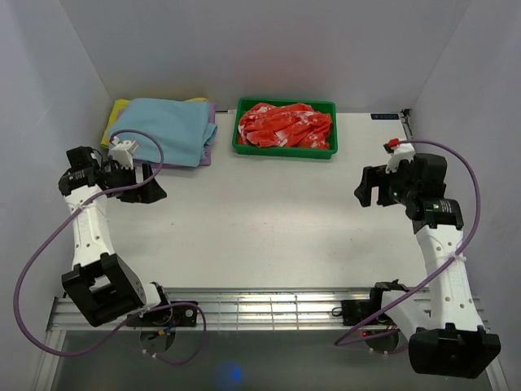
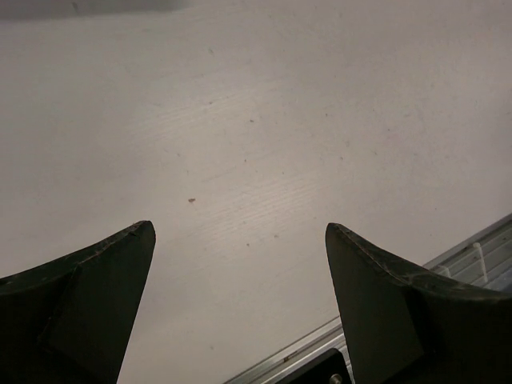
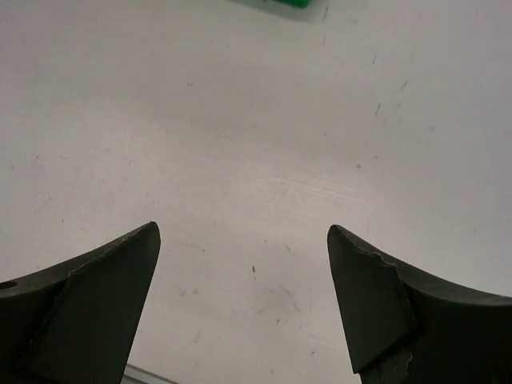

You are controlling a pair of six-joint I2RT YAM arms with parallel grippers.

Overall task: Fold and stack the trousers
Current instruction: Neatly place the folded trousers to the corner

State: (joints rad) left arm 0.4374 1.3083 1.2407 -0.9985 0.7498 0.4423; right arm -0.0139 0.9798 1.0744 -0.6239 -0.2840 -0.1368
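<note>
The left gripper [image 2: 240, 232] is wide open. Its two dark fingers [image 2: 96, 296] stand far apart and there is nothing between them. It holds nothing. Under it you see only the bare white table [image 1: 260, 220] and a bit of the metal rail [image 2: 480, 248] at the table's near edge.

The right gripper [image 3: 244, 232] is wide open too. Its fingers [image 3: 400, 312] also have nothing between them, just white table. It hangs over the right side of the table, well apart from the cloth.

The trousers [image 1: 167, 130] are light blue. They are folded up into a flat, almost square pile. The pile is smooth on top, with soft rounded edges. It sits at the far left corner of the table. It lies on top of a purple folded garment [image 1: 209, 147], which peeks out along its right side. A yellow cloth [image 1: 116, 114] peeks out at the far left.

From above, the left gripper is near the front edge of the blue pile, but it is not touching it.

Near the pile, to its right, is a green bin [image 1: 285, 151]. A red-and-white cloth [image 1: 285, 124] is bunched up inside it.
</note>
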